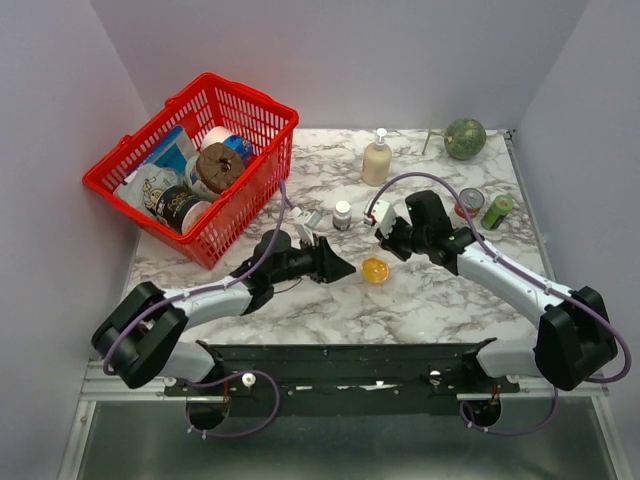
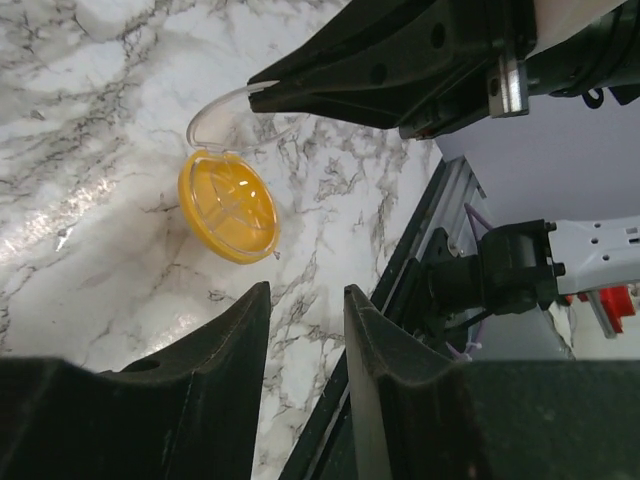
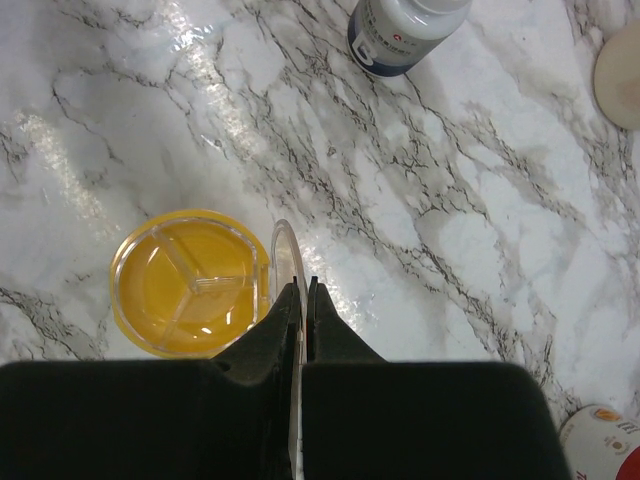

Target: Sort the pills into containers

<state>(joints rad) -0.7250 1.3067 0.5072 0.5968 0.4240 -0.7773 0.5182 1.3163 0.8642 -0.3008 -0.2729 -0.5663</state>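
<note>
Two grippers, one divided dish (image 3: 122, 300), mid-table near the pill bottle (image 3: 405, 30).
Pinches the clear lid (image 2: 215, 110) up with the right gripper (image 3: 302, 292), likely to bare the compartments; hovers the left gripper (image 2: 305, 320) alongside, narrowly apart, empty. Shows the lid's curve from both wrists, the bottle close-up only from the right. No separate pills discernible.

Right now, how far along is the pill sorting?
Barely started. Done: the dish has its lid swung open. In hand: the right hand pinches that lid; the left hand hovers nearby, empty. Left: the bottle is capped, and the dish sections look empty.
</note>
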